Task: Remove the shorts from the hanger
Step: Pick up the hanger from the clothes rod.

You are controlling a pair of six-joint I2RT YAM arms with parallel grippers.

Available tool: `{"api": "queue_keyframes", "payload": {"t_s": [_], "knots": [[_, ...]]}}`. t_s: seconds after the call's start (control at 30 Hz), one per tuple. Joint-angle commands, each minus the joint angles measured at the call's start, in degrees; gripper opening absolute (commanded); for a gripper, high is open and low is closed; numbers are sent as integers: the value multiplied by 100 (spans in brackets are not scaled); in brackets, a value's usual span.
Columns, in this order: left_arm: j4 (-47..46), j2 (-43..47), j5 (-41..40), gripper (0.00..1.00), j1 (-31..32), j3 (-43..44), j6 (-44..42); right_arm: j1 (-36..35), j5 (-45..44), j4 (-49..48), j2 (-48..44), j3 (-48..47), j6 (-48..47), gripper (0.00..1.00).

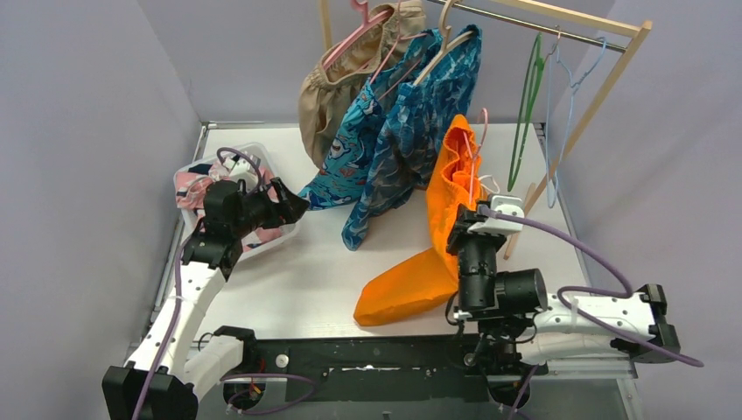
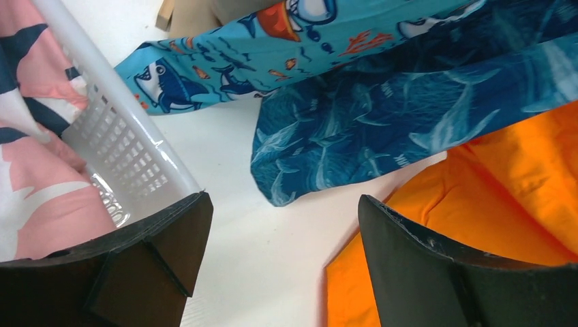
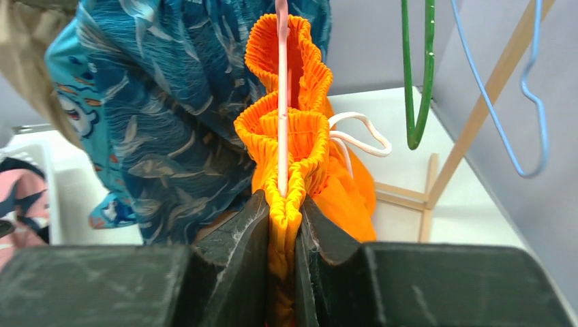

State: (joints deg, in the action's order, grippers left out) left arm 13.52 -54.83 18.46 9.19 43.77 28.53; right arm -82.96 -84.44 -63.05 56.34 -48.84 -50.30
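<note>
Orange shorts (image 1: 444, 188) hang on a pink hanger (image 1: 480, 131), and their lower part trails onto the table. My right gripper (image 1: 464, 229) is shut on the gathered orange waistband (image 3: 283, 136), right beside the pink hanger wire (image 3: 281, 82). On the rail further left, tan shorts (image 1: 332, 92), turquoise shark-print shorts (image 1: 354, 144) and dark teal-blue print shorts (image 1: 424, 122) hang on their own hangers. My left gripper (image 1: 289, 203) stands open over the table by the basket, with nothing between its fingers (image 2: 283, 204).
A white basket (image 1: 273, 234) at the left holds pink shark-print shorts (image 1: 186, 186). The wooden rack with its metal rail (image 1: 542, 26) spans the back right. An empty green hanger (image 1: 525, 105) and an empty blue hanger (image 1: 553, 114) hang there.
</note>
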Motion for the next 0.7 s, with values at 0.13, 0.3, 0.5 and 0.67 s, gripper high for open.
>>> {"api": "queue_keyframes", "payload": {"t_s": [0.13,0.3,0.5,0.67], "knots": [[-76,198,569,79,6,466,355,-846,-774,1956,-776,117,1415,0],[-117,179,664,79,10,504,398,-1154,-340,5230,-689,-434,3972,0],[-34,169,702,79,24,582,331,-11,2216,10306,173,-1817,8512,0],[2,190,697,79,41,637,322,671,3947,10024,316,-1712,8284,0]]}}
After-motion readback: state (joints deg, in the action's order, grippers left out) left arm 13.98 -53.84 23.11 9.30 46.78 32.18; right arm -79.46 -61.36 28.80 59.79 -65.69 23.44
